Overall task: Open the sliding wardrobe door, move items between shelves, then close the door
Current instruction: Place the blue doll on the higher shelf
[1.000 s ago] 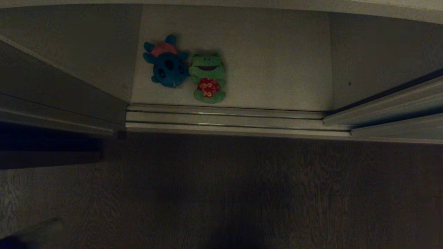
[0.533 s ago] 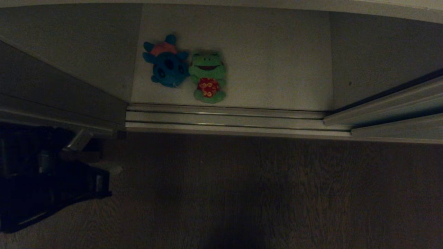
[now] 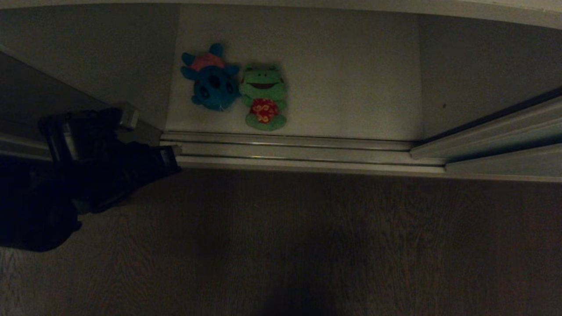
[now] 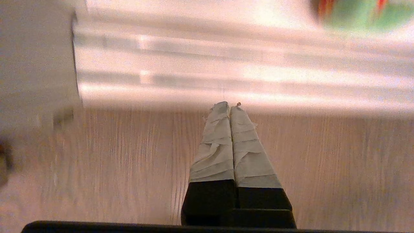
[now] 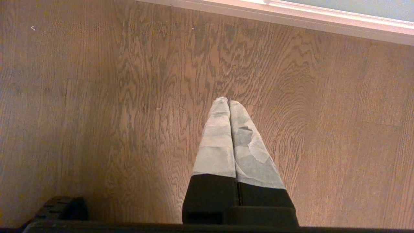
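**Door open, toys not yet touched**

The wardrobe stands open: the sliding wardrobe door [image 3: 505, 127] is pushed off toward 3 o'clock in the head view, baring the bottom shelf [image 3: 351, 79] behind the floor track [image 3: 298, 151]. On that shelf, at about 11 o'clock from the middle of the view, the blue plush [image 3: 212, 83] and the green frog [image 3: 264, 97] lie touching side by side, the frog nearer the track.

The left gripper [image 4: 229, 106] has its taped fingers pressed together and holds nothing; it hangs over the wood floor [image 3: 307, 245] at 9 o'clock, just short of the track, with the frog at roughly 2 o'clock from it (only a green edge shows in its wrist view). The right gripper [image 5: 228, 102] is likewise pressed together and empty, parked over bare floor.

By my reading, only the opening is done. Both toys must be carried to another shelf, and the door slid back.
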Robot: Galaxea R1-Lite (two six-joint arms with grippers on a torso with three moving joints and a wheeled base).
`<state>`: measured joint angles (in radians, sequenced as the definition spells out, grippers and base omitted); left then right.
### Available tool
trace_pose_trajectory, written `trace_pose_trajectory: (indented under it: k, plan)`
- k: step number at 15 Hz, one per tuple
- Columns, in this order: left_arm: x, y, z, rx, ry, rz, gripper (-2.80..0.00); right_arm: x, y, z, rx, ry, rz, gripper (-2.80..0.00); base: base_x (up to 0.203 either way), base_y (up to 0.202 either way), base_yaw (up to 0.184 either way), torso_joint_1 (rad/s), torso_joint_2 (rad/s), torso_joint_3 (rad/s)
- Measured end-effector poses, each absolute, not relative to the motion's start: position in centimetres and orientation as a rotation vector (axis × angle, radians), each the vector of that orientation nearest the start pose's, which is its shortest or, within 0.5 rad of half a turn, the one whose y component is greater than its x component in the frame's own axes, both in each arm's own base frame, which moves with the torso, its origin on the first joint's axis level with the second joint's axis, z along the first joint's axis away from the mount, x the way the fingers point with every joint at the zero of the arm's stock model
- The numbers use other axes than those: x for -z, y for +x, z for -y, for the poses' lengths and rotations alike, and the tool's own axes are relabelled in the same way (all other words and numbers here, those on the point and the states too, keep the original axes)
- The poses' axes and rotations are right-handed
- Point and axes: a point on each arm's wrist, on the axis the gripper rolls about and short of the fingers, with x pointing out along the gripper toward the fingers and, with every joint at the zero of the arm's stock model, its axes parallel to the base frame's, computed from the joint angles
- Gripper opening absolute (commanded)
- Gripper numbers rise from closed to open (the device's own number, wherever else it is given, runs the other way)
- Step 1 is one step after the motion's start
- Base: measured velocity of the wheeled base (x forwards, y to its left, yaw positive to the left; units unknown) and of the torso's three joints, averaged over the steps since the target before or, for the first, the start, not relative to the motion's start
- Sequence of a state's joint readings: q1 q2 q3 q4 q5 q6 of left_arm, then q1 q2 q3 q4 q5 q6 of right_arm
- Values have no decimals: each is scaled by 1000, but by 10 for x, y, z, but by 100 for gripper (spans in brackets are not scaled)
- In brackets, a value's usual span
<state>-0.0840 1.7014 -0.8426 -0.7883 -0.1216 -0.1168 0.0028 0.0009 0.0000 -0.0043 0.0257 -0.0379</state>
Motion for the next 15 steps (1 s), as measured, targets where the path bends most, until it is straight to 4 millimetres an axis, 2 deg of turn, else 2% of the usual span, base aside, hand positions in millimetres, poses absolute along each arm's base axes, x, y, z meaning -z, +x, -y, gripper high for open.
trace_pose_trajectory:
  k: [4,7,15]
  plan:
    - [-224,334,36,177,-179,-13,0,-76,-23,-1,-28,-38,4,-280,0,0,0,0,0,0]
    - [-229,351,37,154,-192,43,0,-76,-23,-1,-28,-38,4,-280,0,0,0,0,0,0]
    - [-226,426,47,82,-278,174,0,-76,-23,-1,-28,-38,4,-280,0,0,0,0,0,0]
